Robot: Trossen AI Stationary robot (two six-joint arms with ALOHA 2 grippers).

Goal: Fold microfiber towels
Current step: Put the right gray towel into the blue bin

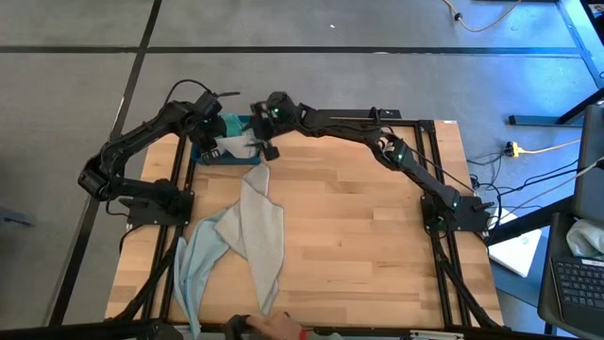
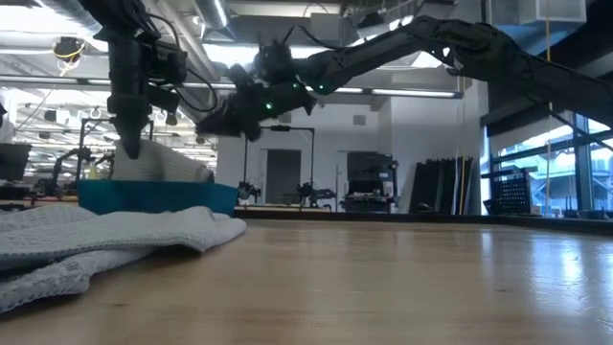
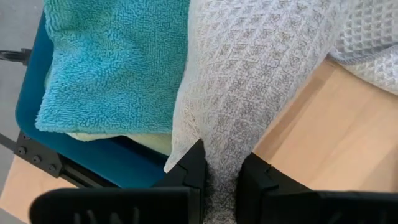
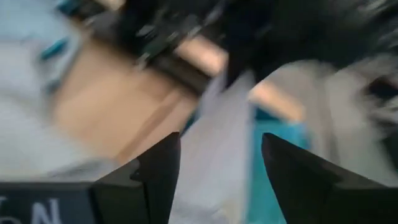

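Left end effector (image 3: 217, 180): clenched on a fold of the light grey waffle-weave microfiber towel (image 3: 261, 81); we see the cloth pinched between its two dark fingers (image 3: 189, 171), above the near edge of the tray.

Right end effector (image 4: 217, 168): fingers spread, nothing between them; it hangs just beside the left one, over the tray end of the bench. We judge it has no hold on any cloth.

Gripped towel: part of it lies heaped on the stack in the tray; whether it is one piece with the grey cloth on the bench we cannot tell.

Rigid dark blue rectangular tray (image 1: 209, 157): at the far left of the wooden bench (image 1: 377, 236); it holds a teal terry towel (image 3: 112, 62) with a pale green towel (image 3: 149, 142) beneath.

Loose cloths: a light grey towel (image 1: 260, 236) and a pale blue towel (image 1: 196, 260) sprawl overlapped on the bench, running from the tray to the near edge.

Step in hand, as we judge it: holding the grey towel up while the right end effector comes in to grasp it.

Method advised: lower the cloth fully before letting go, so the fold does not spring open; keep the right end effector clear of the teal pile; check no corner trails over the tray wall.

Near edge: a person's hand (image 1: 283, 328) rests there, well apart from both arms.
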